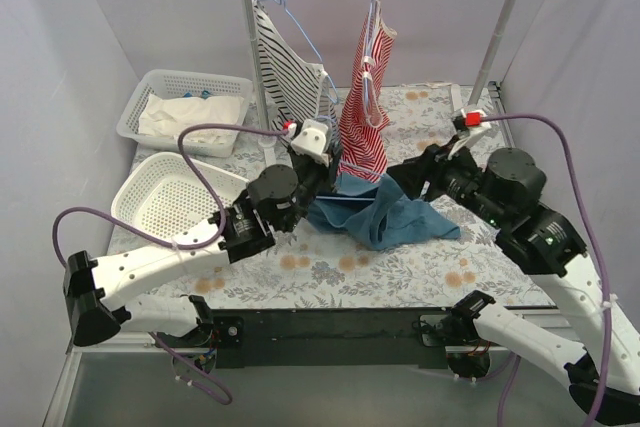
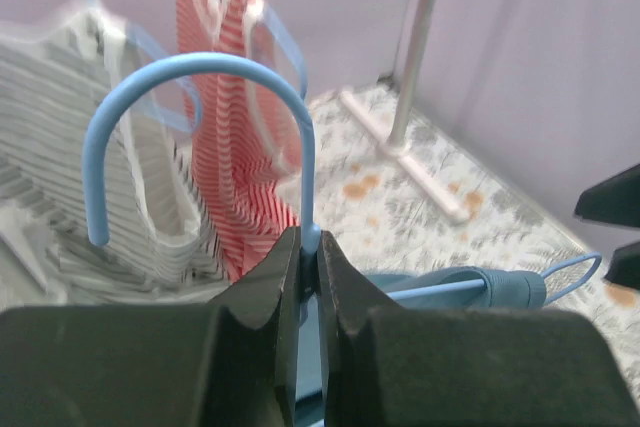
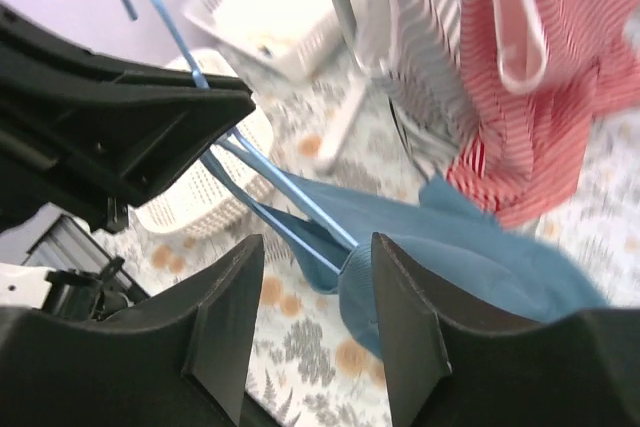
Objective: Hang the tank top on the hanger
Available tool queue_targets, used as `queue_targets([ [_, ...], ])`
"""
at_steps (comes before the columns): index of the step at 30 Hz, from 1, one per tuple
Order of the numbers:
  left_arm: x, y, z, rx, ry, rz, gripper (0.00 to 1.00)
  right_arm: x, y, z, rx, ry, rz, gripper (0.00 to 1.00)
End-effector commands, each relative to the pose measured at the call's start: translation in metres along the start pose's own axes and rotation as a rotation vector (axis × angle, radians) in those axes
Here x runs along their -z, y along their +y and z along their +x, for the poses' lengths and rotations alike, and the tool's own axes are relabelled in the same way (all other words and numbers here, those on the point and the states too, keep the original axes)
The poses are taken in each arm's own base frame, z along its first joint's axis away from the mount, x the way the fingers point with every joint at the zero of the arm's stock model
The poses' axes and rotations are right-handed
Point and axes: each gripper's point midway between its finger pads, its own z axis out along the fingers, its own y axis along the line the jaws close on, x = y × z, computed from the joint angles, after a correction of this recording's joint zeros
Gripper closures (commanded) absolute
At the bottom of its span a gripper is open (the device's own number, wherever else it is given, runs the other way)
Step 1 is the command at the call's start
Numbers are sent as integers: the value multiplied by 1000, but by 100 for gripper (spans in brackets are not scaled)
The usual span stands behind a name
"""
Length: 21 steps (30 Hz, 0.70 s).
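Teal fabric, top view: tank top [image 1: 390, 215] hanging from the held hanger above tabletop [image 1: 330, 267], just near of the hanging red-striped top [image 1: 362, 142]. Left wrist: my left pincer [image 2: 308, 247] pinching the light-blue hanger [image 2: 200, 63] at its neck, hook upright, one arm inside the tank top. Right wrist: my right pincer [image 3: 310, 257] spread, fabric just beyond its tips.
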Motion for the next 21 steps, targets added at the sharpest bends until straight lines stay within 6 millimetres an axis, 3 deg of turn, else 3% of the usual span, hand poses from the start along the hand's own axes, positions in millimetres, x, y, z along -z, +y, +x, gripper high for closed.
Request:
queue_targets([
  [1,8,-20,-85,-131,-62,139,100,27,36,-71,161,-215,-135,45],
  [2,12,-22,-109,-156,-78,158,100,30,42,-77,176,-227,-160,45],
  [5,15,-30,-135,-184,-92,205,100,47,59,-103,205,-293,-212,45],
  [6,20,-31,-164,-179,-141,216,100,53,62,-110,209,-312,-217,45],
  [8,22,-39,-180,-185,-156,261,100,68,68,-130,225,-371,-220,46],
  [9,29,-41,-206,-179,-205,280,100,73,70,-135,232,-391,-220,46],
  [11,23,-56,-201,-214,-163,342,100,87,72,-151,242,-443,-207,46],
  [14,19,-63,-204,-246,-126,363,100,95,70,-155,249,-461,-188,47],
  [17,10,-71,-171,-266,-54,386,100,90,60,-140,246,-400,-151,47],
  [19,12,-72,-161,-258,-43,401,100,85,53,-122,249,-346,-138,47],
  [21,11,-74,-134,-255,5,415,100,77,45,-100,258,-280,-131,47],
])
